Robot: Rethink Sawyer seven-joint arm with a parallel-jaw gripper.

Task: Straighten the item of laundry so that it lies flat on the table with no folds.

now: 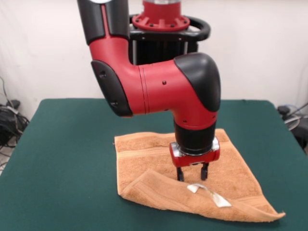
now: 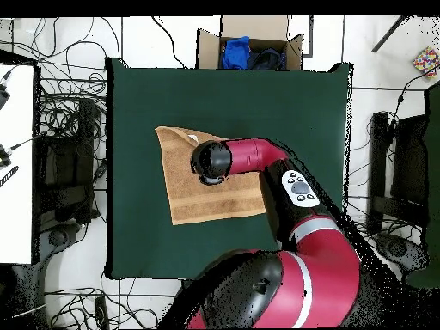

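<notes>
From the front, the red and black arm (image 1: 159, 86) came down from the pedestal, bent at a black-capped elbow and pointed its wrist straight down over the towel (image 1: 144, 159). The gripper (image 1: 192, 172) hung just above the cloth, its two short black fingers (image 1: 180, 174) fully apart and pinching nothing. The towel lay on the green table (image 1: 57, 154), its near edge turned over in a long flap with the white care tag (image 1: 208, 193) lying face up on that fold. Any writing on the tag was too small to read.

From overhead, the arm (image 2: 292, 185) reached from the base across the table (image 2: 137, 112), and its wrist hid the gripper. The towel (image 2: 185, 176) sat left of the table's middle, one corner folded in. No labels were legible.
</notes>
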